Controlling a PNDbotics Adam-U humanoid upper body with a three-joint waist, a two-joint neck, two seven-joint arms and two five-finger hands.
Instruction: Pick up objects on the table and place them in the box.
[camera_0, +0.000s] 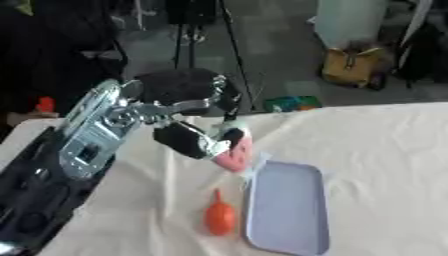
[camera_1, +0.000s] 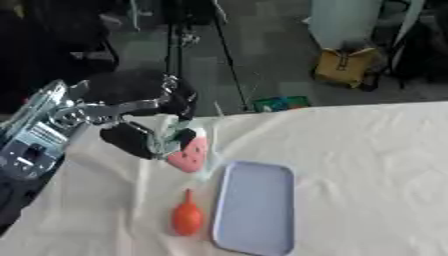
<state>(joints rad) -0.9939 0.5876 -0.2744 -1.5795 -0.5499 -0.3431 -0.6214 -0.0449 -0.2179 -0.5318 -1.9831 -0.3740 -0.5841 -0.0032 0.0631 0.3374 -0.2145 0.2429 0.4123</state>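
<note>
The left hand (camera_0: 188, 137), fingers curled, pinches a pink object (camera_0: 234, 152) with a clear wrapper, holding it raised above the table (camera_0: 385, 150). Just below and to the right of the hand lies the shallow lavender box (camera_0: 289, 210), its far-left corner almost under the pink object. Below the hand, beside the box's left edge, rests an orange bulb-shaped object (camera_0: 219, 216). Right of the box, the white cloth stretches bare to the far table edge.
</note>
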